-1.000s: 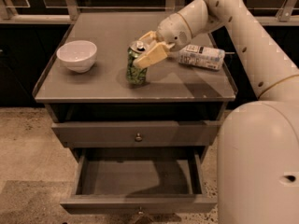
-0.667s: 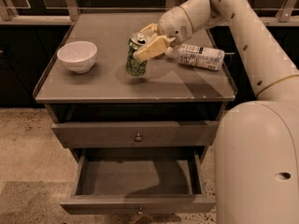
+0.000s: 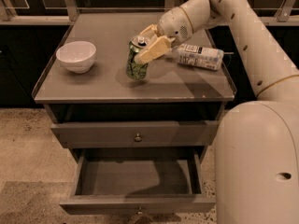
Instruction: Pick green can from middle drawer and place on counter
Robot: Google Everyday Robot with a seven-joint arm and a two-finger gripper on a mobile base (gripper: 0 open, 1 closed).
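Observation:
The green can (image 3: 136, 65) is on the counter (image 3: 105, 29) near its middle, leaning slightly, with its base at or just above the surface. My gripper (image 3: 148, 41) is at the can's silver top, one finger in front and one behind, opening around it. The arm reaches in from the upper right. The middle drawer (image 3: 135, 177) is pulled open below, and its grey floor is bare.
A white bowl (image 3: 76, 55) stands at the counter's left. A clear plastic bottle with a white label (image 3: 201, 56) lies on its side just right of the gripper. A closed drawer front with a knob (image 3: 138, 137) sits above the open drawer. My robot body (image 3: 259, 167) fills the lower right.
The gripper and the can have shifted a little up over the counter. The bowl, the bottle and the drawers have not moved.

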